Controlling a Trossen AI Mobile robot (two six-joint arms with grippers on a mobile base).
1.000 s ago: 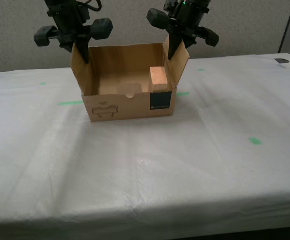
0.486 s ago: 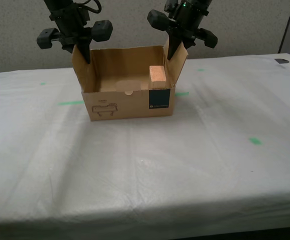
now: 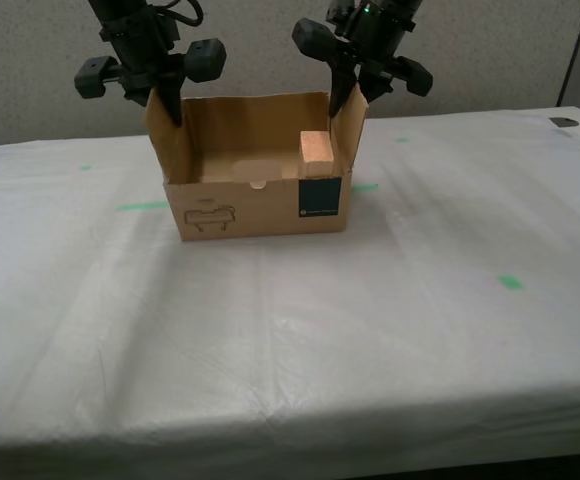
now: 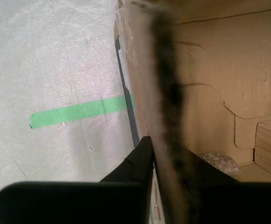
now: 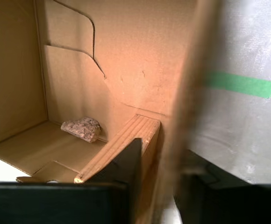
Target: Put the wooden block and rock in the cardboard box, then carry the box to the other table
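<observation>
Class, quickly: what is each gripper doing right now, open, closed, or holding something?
My first gripper: closed on a side flap of the brown corrugated cardboard box.
My second gripper: closed on the box's opposite side flap.

- A wide table [image 3: 290, 330] fills most of the exterior view, covered by a wrinkled whitish-grey sheet with soft creases.
- Bright green tape marks [image 3: 511, 283] dot the sheet; a longer green strip [image 3: 140, 206] lies toward the exterior view's left.
- Behind the table stands a grey, speckled partition wall [image 3: 260, 50].
- A small dark object [image 3: 563, 122] sits at the table's far edge on the exterior view's right.
- Light is even and diffuse.
</observation>
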